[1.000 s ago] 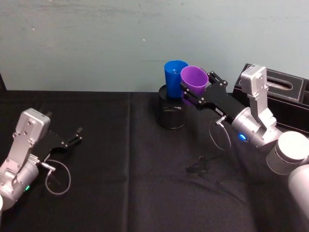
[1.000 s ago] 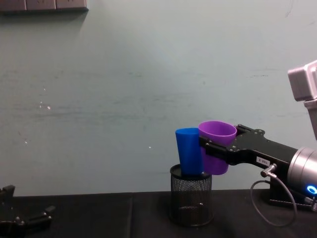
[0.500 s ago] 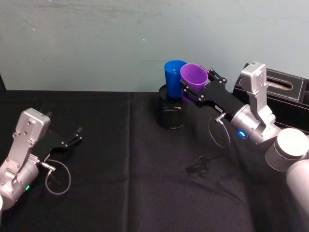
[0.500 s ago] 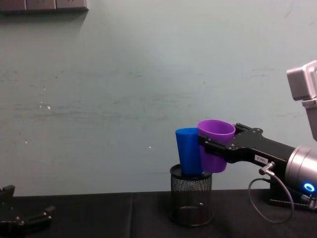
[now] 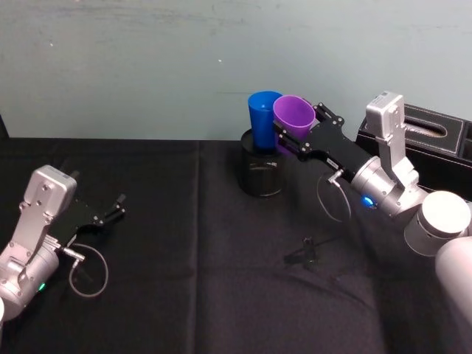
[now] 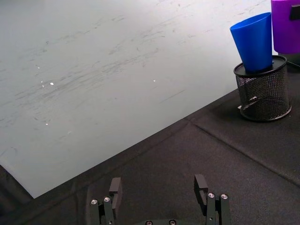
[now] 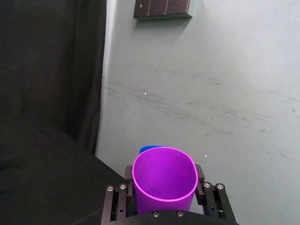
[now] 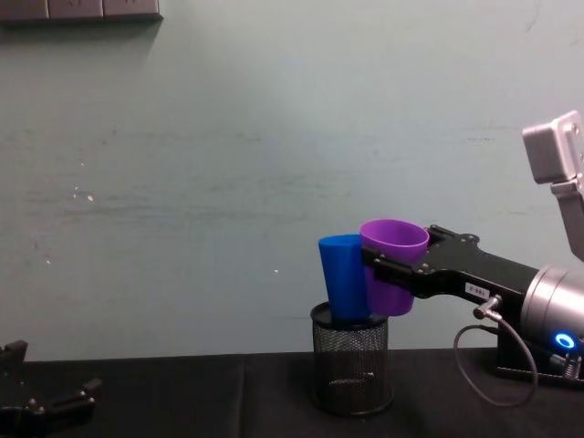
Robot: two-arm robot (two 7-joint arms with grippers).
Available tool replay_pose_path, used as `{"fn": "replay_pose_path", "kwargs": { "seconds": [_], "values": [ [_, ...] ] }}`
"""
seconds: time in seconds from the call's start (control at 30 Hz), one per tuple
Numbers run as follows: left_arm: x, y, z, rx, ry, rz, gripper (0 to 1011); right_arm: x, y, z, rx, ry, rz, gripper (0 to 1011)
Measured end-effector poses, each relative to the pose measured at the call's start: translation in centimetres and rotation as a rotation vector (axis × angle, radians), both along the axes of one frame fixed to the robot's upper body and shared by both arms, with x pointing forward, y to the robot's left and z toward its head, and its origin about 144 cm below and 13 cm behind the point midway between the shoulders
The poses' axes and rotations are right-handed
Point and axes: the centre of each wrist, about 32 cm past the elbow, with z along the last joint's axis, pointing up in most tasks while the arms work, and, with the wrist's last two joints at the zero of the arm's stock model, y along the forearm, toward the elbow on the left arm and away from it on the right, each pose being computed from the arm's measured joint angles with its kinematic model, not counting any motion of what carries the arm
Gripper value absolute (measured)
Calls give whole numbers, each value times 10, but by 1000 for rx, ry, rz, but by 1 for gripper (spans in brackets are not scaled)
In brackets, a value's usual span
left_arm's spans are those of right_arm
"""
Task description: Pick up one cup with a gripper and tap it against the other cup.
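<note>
My right gripper (image 5: 295,136) is shut on the purple cup (image 5: 294,116), holding it upright above the table; the same purple cup (image 8: 392,265) (image 7: 164,180) presses against the side of the blue cup (image 8: 342,278). The blue cup (image 5: 263,118) stands tilted on a black mesh pen holder (image 5: 262,173), and a sliver of the blue cup (image 7: 146,149) shows behind the purple rim. Far off in the left wrist view are the blue cup (image 6: 255,42) and purple cup (image 6: 286,26). My left gripper (image 5: 110,210) rests open low at the table's left, its fingers (image 6: 115,187) apart with nothing between them.
A black cloth (image 5: 192,280) covers the table. A dark box (image 5: 442,140) sits at the back right behind my right arm. A small dark piece (image 5: 304,254) lies on the cloth in front of the pen holder. A pale green wall (image 8: 228,164) stands close behind.
My right gripper has carried the purple cup slightly to the left against the blue cup, which has been nudged left. The left arm has not moved.
</note>
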Motion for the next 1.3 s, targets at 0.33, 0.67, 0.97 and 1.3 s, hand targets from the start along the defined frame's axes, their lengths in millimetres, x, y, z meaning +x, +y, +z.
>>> {"fn": "replay_pose_path", "kwargs": {
  "seconds": [0.33, 0.67, 0.97, 1.3],
  "values": [
    [0, 0, 0, 0, 0, 0, 1011, 2, 0, 1, -6, -2, 4, 729],
    [0, 0, 0, 0, 0, 0, 1012, 3, 0, 3, -13, -7, 7, 729],
    [0, 0, 0, 0, 0, 0, 1011, -5, -3, 8, -22, 1, -7, 729],
    [0, 0, 0, 0, 0, 0, 1011, -21, -6, 7, -19, 31, -18, 729]
  ]
}}
